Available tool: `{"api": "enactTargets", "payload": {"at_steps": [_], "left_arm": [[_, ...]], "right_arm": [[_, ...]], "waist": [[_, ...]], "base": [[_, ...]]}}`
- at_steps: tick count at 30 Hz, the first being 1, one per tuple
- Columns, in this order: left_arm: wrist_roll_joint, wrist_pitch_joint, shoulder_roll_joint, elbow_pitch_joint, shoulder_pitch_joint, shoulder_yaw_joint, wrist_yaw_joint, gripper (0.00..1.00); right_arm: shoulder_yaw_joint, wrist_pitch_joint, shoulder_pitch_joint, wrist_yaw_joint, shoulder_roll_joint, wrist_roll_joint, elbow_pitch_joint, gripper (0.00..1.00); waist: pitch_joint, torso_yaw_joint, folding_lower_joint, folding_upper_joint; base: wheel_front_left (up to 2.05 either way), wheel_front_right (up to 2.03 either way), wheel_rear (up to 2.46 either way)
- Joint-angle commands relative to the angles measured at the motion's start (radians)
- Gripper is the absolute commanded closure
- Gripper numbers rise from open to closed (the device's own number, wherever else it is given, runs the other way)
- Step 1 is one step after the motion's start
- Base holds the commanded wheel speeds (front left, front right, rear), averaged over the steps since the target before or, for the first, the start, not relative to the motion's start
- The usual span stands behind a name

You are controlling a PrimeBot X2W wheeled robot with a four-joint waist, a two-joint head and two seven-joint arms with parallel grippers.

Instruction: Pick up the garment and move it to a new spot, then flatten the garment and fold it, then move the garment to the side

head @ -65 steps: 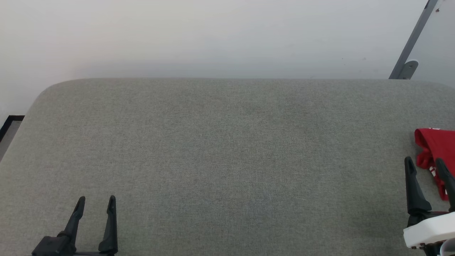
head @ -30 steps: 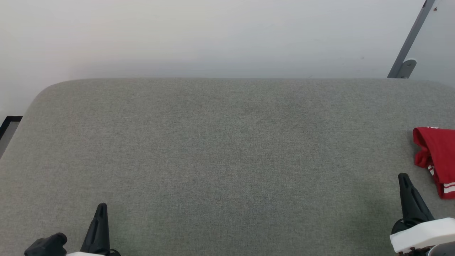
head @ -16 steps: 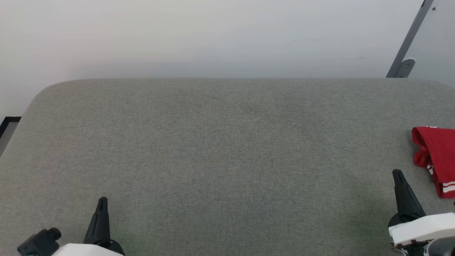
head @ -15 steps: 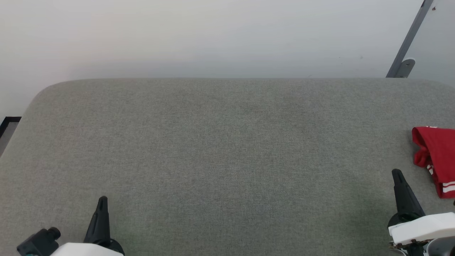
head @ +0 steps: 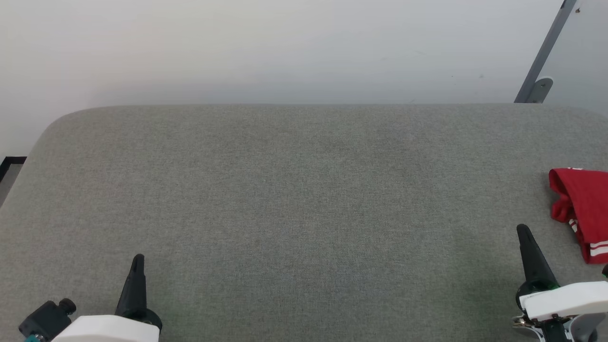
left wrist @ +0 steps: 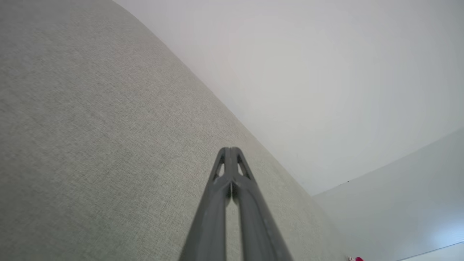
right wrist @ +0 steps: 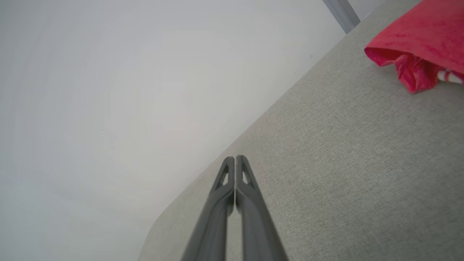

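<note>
Red jersey cloth, the garment (head: 582, 209), lies in a compact bundle at the far right edge of the grey surface (head: 294, 190). Striped trim shows on its near side, and the head view's border cuts part of it off. My right gripper (head: 522, 230) sits near it, apart from the cloth, fingers pressed together and holding nothing. My left gripper (head: 137, 262) is likewise closed and empty, well apart at the other end. I judge the garment set aside and the task near its end. To finish well, I should draw both arms back straight, keeping the right one clear of the bundle so no fold gets snagged or dragged open.
</note>
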Motion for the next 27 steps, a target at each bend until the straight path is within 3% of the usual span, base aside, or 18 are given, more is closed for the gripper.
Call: {"api": "enactTargets", "payload": {"at_steps": [1, 27], "left_arm": [[-0.031, 0.009, 0.003, -0.007, -0.031, 0.007, -0.001, 1.00], [-0.311, 0.082, -0.015, 0.017, -0.083, 0.018, -0.002, 1.00]], "right_arm": [[-0.002, 0.007, -0.030, 0.000, -0.001, 0.030, -0.006, 1.00], [0.009, 0.036, -0.068, 0.000, 0.020, 0.281, 0.047, 1.00]], "waist": [[0.000, 0.000, 0.0000, -0.0001], [0.001, -0.007, 0.0000, -0.0001]], "base": [[0.00, 0.00, 0.00], [0.00, 0.00, 0.00]]}}
